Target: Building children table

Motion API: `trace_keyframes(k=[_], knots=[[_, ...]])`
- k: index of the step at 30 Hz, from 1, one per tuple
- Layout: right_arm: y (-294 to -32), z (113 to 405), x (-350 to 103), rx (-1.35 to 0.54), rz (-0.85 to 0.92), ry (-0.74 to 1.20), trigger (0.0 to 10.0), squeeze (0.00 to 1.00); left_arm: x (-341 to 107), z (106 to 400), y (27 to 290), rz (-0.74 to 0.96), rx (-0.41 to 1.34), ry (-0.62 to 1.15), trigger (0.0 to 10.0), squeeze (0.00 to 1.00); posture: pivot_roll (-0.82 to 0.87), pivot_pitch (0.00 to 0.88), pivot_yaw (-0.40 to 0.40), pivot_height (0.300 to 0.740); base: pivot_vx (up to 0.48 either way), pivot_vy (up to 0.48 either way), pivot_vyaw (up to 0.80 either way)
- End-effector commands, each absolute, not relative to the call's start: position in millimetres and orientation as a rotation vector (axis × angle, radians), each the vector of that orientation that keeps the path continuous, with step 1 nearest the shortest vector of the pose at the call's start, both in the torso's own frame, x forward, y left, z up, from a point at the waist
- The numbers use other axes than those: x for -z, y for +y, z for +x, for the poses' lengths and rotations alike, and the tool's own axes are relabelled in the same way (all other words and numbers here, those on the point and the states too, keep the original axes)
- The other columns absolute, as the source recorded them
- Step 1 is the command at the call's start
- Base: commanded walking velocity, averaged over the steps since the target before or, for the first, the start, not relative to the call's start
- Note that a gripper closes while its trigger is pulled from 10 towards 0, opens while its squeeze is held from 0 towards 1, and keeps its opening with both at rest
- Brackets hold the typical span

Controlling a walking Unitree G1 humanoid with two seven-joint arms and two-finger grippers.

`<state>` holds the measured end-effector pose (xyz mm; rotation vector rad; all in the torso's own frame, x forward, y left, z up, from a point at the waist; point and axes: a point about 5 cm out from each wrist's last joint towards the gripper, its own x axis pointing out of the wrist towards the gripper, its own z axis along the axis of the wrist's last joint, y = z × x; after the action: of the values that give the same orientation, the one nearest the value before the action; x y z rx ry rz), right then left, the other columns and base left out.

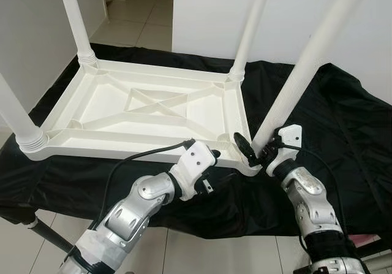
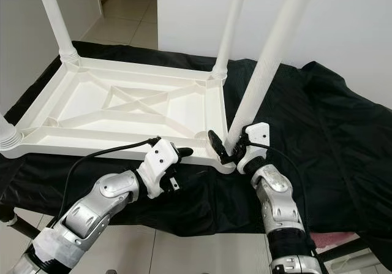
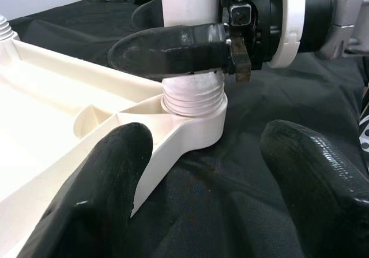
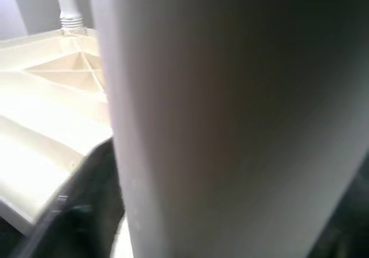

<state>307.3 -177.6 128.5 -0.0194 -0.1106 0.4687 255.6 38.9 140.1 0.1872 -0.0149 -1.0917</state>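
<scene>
Left wrist view: right gripper (image 3: 190, 53) clamps the fourth leg (image 1: 294, 84) above the tabletop (image 1: 153, 111) corner socket to screw it in; left gripper (image 3: 207, 183) open beside it.

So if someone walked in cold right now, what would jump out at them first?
The upside-down white table top on the black cloth, with white legs standing up from its corners. Next, the right gripper clamped low on the near-right leg, just above its threaded end in the corner socket. The left gripper hovers open beside that same corner.
</scene>
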Motion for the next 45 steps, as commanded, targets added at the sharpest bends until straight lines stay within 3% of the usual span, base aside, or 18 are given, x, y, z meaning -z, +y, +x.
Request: trace_keyframes(k=[1,15,16,17,18,30,39,45], knots=[[-176.3,308.9,-127.4,-0.487,-0.035,-0.102,0.0,0.00,-140.5,251.9,34.8,0.207,1.172,-0.018,10.0,0.00,0.00,0.000,-0.091,0.740,0.000,0.000,0.00],[-181.2,307.0,-115.2,-0.548,-0.010,-0.078,0.0,0.00,-141.0,250.4,37.9,0.194,1.145,-0.012,10.0,0.00,0.01,0.000,-0.089,0.740,0.000,0.000,0.00],[-180.2,306.3,-115.7,-0.539,0.002,-0.080,4.5,0.00,-140.9,250.2,38.4,0.195,1.146,-0.011,10.0,0.00,0.01,0.000,-0.085,0.740,0.000,0.000,0.00],[-179.5,305.9,-116.3,-0.533,0.011,-0.082,4.5,0.00,-140.9,250.2,38.8,0.195,1.147,-0.010,10.0,0.00,0.00,0.000,-0.083,0.740,0.000,0.000,0.00],[-178.8,305.7,-116.2,-0.521,0.026,-0.075,10.0,0.00,-140.6,250.0,39.2,0.196,1.148,-0.008,10.0,0.00,0.00,0.000,-0.083,0.740,0.000,0.000,0.00],[-173.0,305.9,-114.4,-0.317,0.043,-0.016,10.0,0.00,-138.0,248.1,37.9,0.202,1.153,0.001,10.0,0.00,-0.01,0.000,-0.078,0.740,0.000,0.000,0.00],[-161.1,287.2,-111.3,0.214,0.131,0.045,10.0,0.00,-141.9,247.1,32.9,0.174,1.164,-0.009,10.0,0.00,-0.02,0.005,-0.079,0.740,0.000,0.000,0.00],[-143.4,280.9,-110.5,0.286,0.204,0.066,10.0,0.00,-144.3,246.9,33.7,0.155,1.162,-0.011,10.0,0.00,-0.01,0.008,-0.075,0.740,0.000,0.000,0.00]])
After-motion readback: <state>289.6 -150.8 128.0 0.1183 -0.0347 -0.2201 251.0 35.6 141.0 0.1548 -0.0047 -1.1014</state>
